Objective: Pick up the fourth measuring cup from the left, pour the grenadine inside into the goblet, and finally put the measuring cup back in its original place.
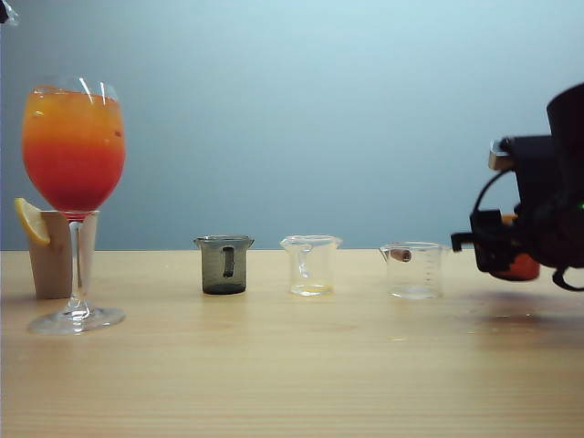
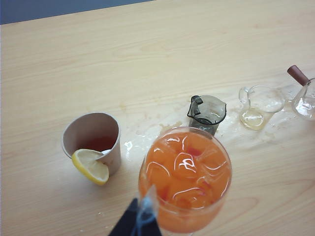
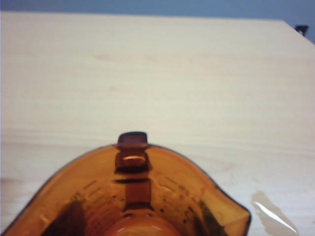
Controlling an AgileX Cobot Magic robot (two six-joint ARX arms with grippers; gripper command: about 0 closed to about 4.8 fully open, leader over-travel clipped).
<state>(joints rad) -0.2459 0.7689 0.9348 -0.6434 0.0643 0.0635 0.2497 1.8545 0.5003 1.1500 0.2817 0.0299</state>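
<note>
Two grippers: the right gripper (image 1: 511, 246) carried the fourth measuring cup (image 3: 133, 201) low over the table (image 1: 292, 365), finger opening unseen. The left gripper (image 2: 140, 223) was barely visible by the filled goblet (image 1: 73, 146), its fingertips shut on nothing. Judged next: setting the cup down.

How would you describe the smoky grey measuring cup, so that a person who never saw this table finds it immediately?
Start at the tall goblet of orange-red drink at the table's left end. The first small cup to its right is the grey cup. Both cups beyond it are clear and colourless, whereas this one is dark and smoky.

Amber fourth measuring cup (image 3: 133, 201) upright at far right; goblet (image 1: 73, 155) full, far left
</note>
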